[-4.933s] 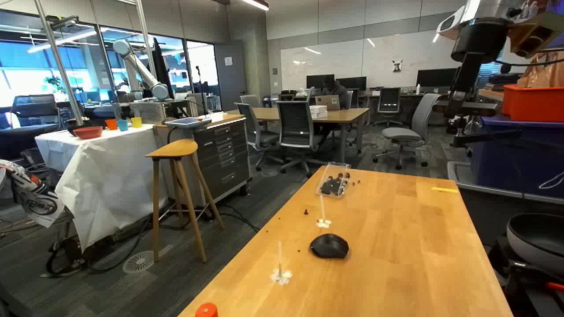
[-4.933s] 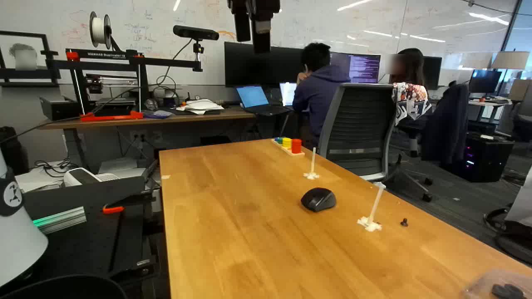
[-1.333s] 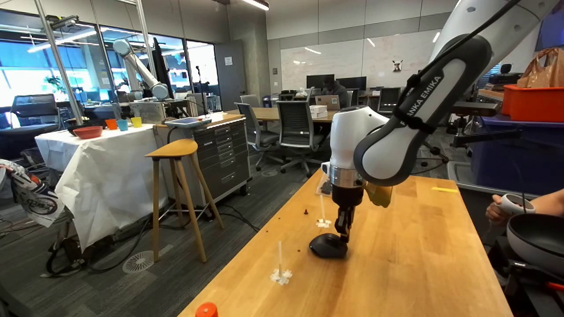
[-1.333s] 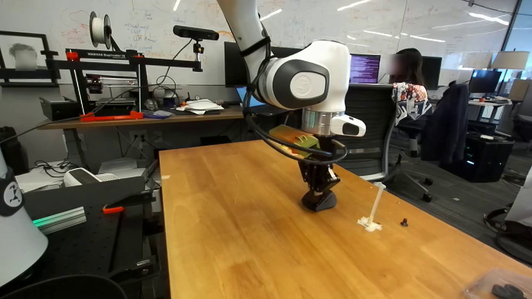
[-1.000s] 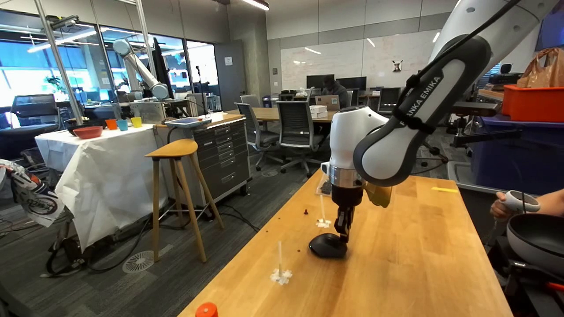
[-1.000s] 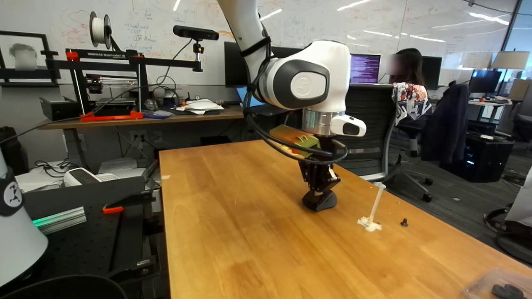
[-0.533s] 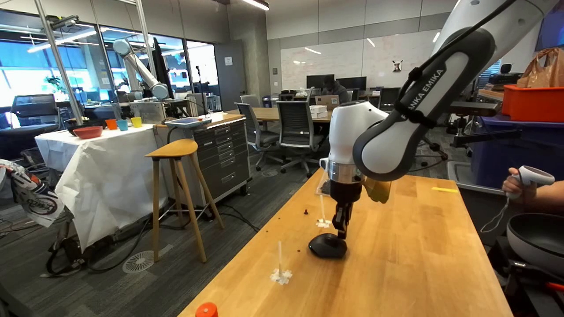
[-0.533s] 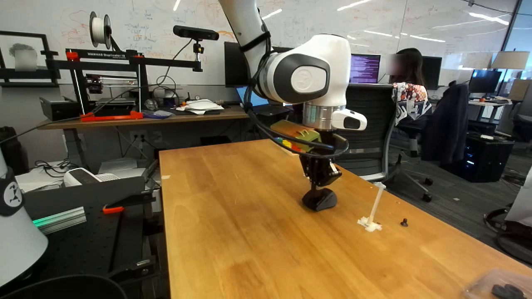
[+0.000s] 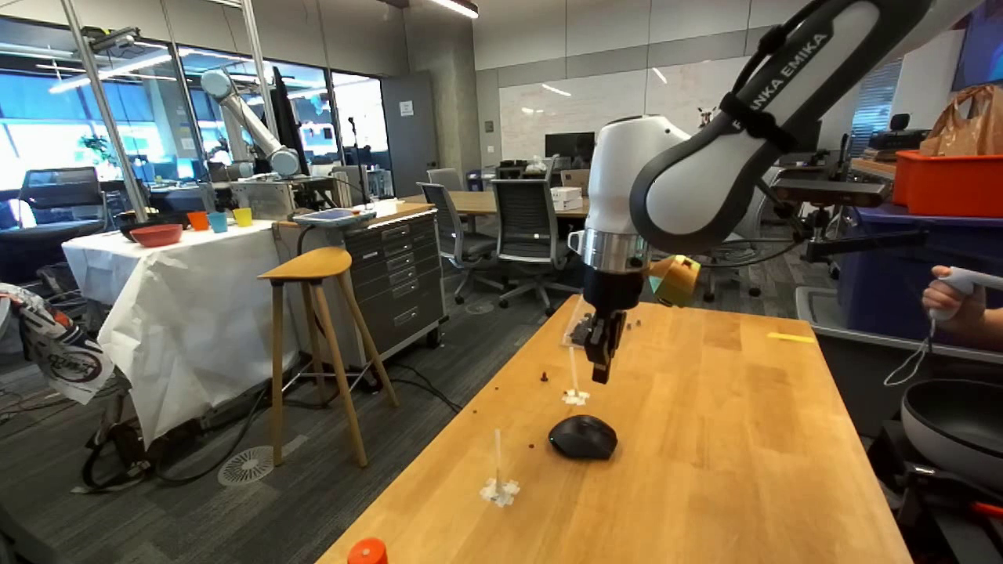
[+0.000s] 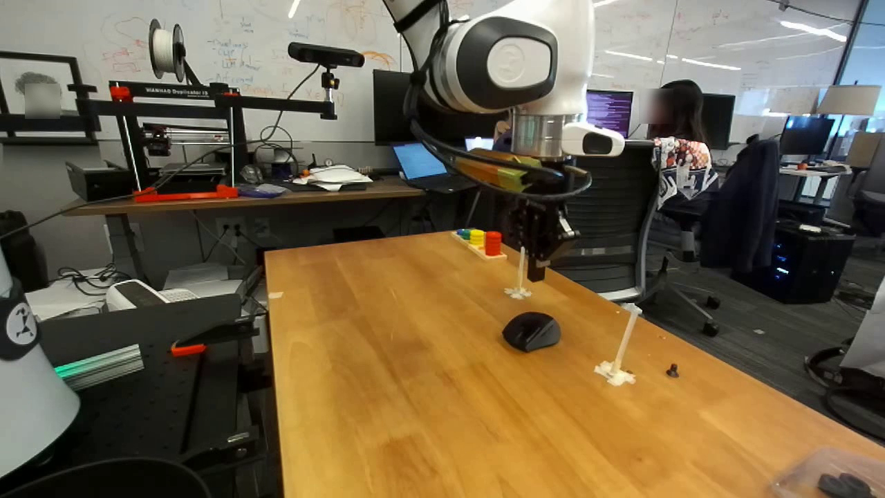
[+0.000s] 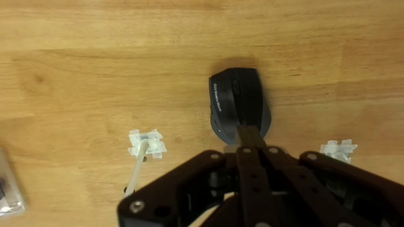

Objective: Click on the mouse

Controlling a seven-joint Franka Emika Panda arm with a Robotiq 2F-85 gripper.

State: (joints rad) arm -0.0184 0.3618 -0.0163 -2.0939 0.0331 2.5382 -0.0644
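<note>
The black, rounded mouse (image 9: 584,437) rests on the wooden table and shows whole in both exterior views. My gripper (image 9: 602,374) hangs above it with air between the fingertips and the mouse, as an exterior view with the mouse (image 10: 532,332) and the gripper (image 10: 536,272) also shows. From the wrist, the mouse (image 11: 224,101) has its buttons and wheel toward the top of the picture. The two fingers of the gripper (image 11: 247,129) lie together, with nothing held between them, and cover part of the mouse's rear end.
Two thin white pegs stand taped to the table on either side of the mouse, a near peg (image 10: 626,339) and a farther peg (image 10: 522,270). A clear box (image 9: 576,333) with dark bits and a coloured stacking toy (image 10: 487,243) sit near the table's edges.
Half a second to a second ago my fingertips were down at the top of the mouse. The gripper has since lifted away from it, while the mouse has stayed in place.
</note>
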